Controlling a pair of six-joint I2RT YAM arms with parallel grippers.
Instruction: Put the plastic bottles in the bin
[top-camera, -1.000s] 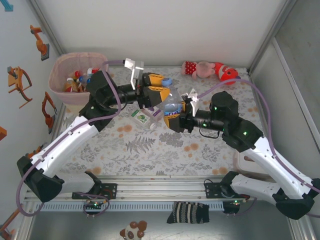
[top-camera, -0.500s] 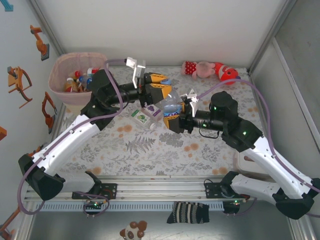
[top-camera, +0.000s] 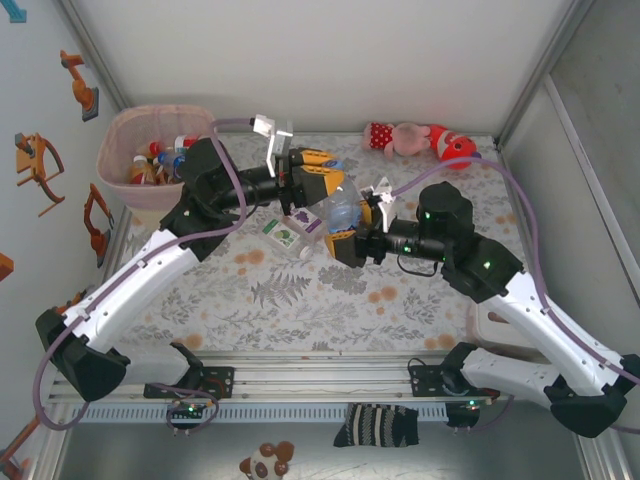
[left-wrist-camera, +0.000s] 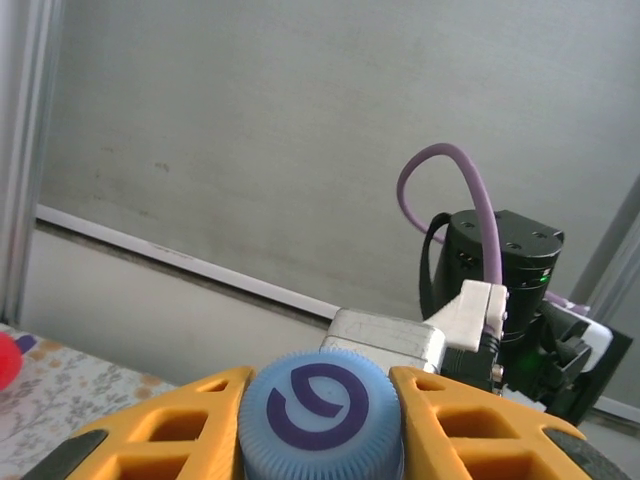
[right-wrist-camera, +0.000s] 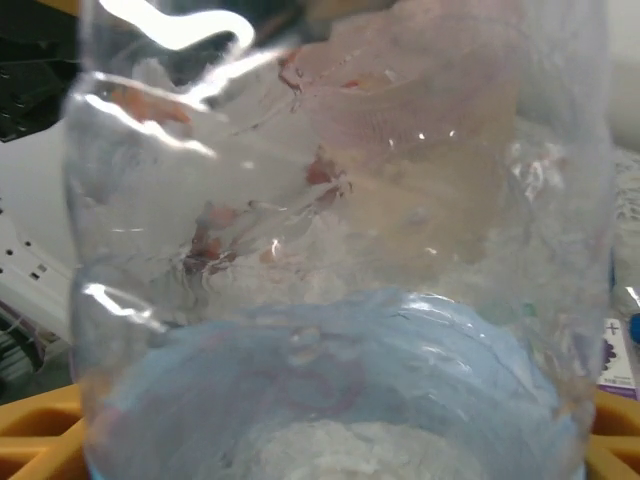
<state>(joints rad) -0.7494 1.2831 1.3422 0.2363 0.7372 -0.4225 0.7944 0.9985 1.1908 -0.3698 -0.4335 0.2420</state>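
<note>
A clear plastic bottle (top-camera: 340, 207) with a blue label hangs over the middle of the table between both grippers. My left gripper (top-camera: 325, 182) is shut on its blue cap (left-wrist-camera: 320, 405), with an orange finger (left-wrist-camera: 170, 430) pressed against each side of the cap. The right gripper (top-camera: 350, 227) is open around the bottle's lower body (right-wrist-camera: 330, 250), its orange fingers (right-wrist-camera: 30, 445) standing at the far edges of the right wrist view. The pale pink bin (top-camera: 120, 130) stands at the far left corner with several bottles (top-camera: 160, 155) inside.
Two small plastic bottles (top-camera: 290, 232) lie on the floral mat just below the held bottle. A pink-and-red plush toy (top-camera: 420, 140) lies at the back right. A white box (top-camera: 495, 325) sits by the right arm.
My left gripper has shut on the bottle's cap. The right gripper's fingers have spread apart around the bottle body and it has shifted slightly left.
</note>
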